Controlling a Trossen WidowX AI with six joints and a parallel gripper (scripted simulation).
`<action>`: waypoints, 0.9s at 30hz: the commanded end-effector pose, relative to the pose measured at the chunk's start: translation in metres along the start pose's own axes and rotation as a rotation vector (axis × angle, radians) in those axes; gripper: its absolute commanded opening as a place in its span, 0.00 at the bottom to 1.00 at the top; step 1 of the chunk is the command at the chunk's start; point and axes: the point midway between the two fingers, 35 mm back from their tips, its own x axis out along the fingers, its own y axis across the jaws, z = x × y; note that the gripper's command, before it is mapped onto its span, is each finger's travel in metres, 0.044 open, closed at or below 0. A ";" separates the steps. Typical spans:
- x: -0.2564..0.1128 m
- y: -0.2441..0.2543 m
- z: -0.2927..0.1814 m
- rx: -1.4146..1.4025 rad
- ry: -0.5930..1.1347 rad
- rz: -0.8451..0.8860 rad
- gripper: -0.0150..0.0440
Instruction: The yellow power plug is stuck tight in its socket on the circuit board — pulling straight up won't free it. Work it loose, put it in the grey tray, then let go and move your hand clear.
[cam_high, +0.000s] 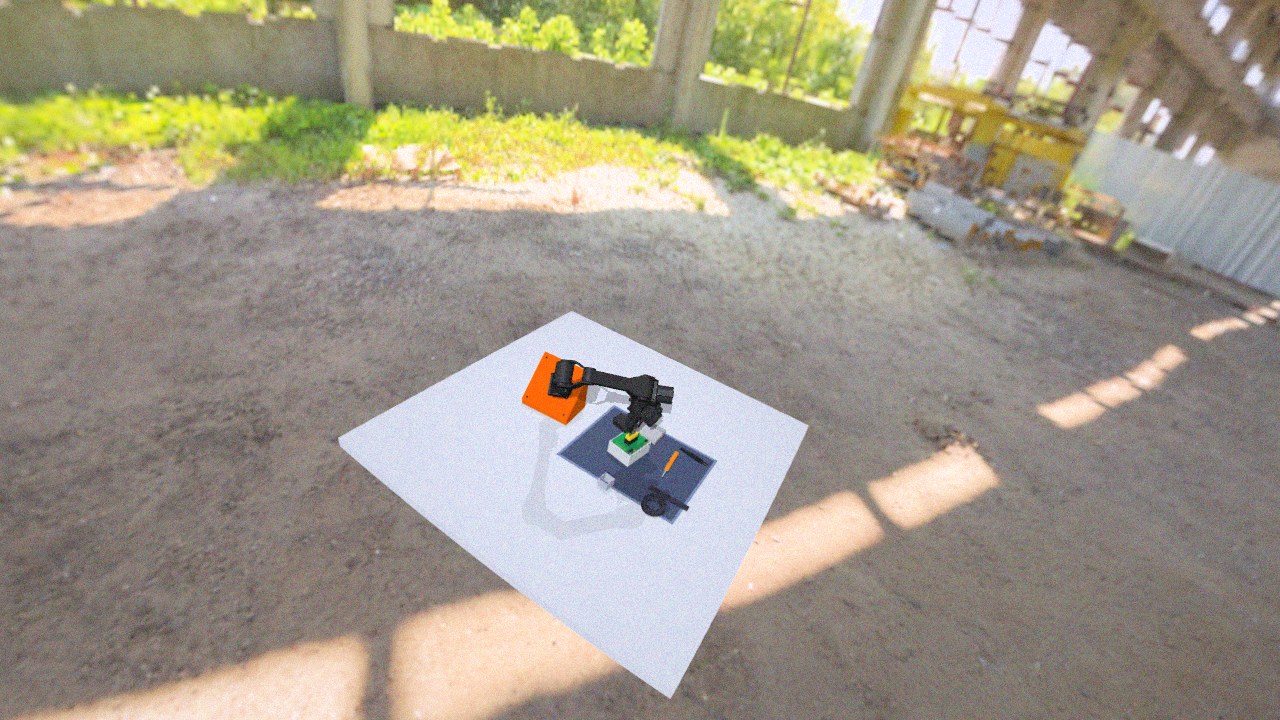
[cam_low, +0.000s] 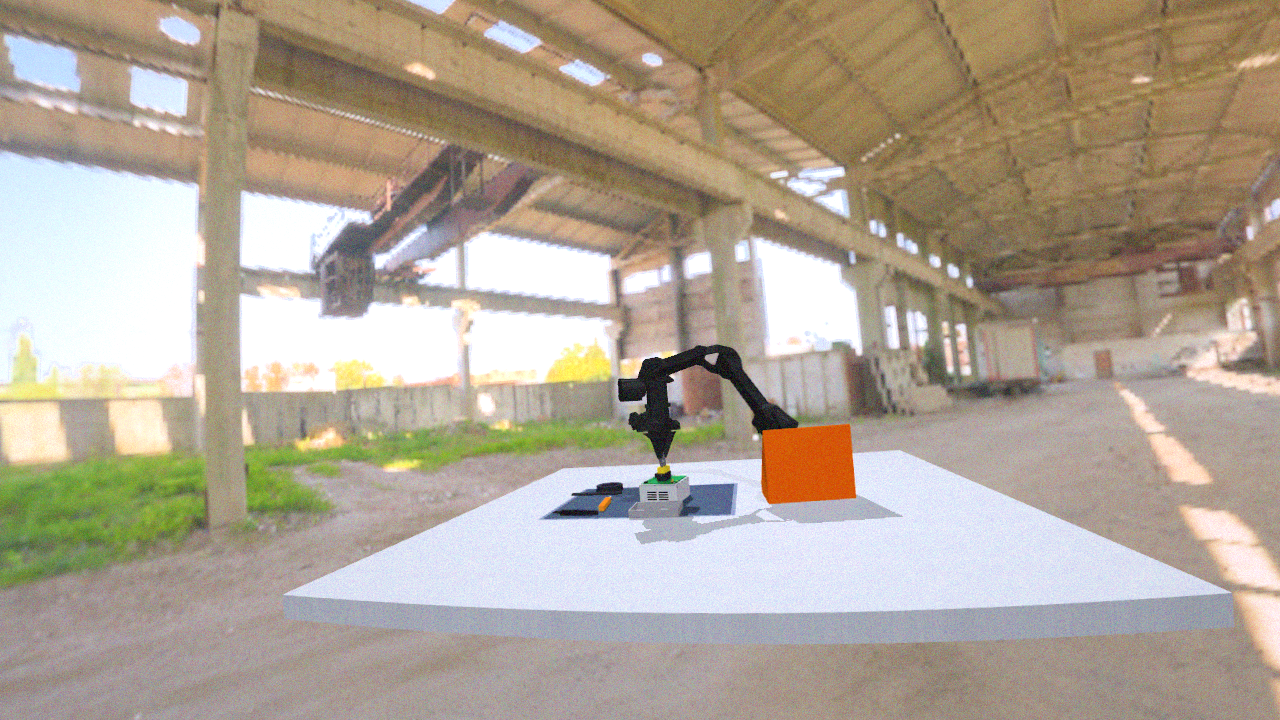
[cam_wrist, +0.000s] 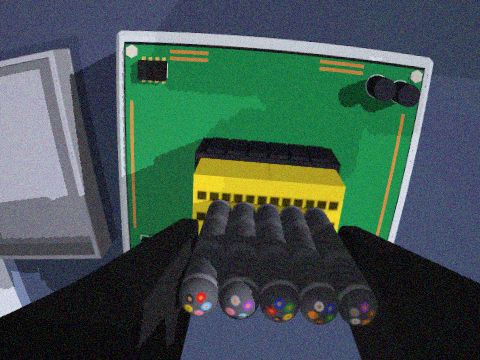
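The fingers (cam_high: 630, 429) (cam_low: 663, 461) pinch the yellow plug (cam_high: 631, 436) (cam_low: 663, 470) (cam_wrist: 269, 175), apparently still seated in its black socket (cam_high: 629, 440) (cam_low: 662, 476) (cam_wrist: 267, 151) at the wrist view's centre; loosening, moving to the grey tray (cam_high: 656, 432) (cam_low: 656, 509) (cam_wrist: 92, 200) at left, and release remain.

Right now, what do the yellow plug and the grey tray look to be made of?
The plug: likely hard plastic, satin-smooth, judging by its even yellow colour and crisp moulded edges and square holes.

The tray: matt, perhaps plastic, with plain grey walls and no bright glints; painted metal remains possible.
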 end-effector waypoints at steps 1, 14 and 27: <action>-0.015 -0.005 -0.001 -0.005 -0.024 0.046 0.25; -0.014 0.018 -0.002 -0.001 -0.024 -0.226 0.25; -0.021 -0.004 -0.002 -0.005 -0.024 0.039 0.25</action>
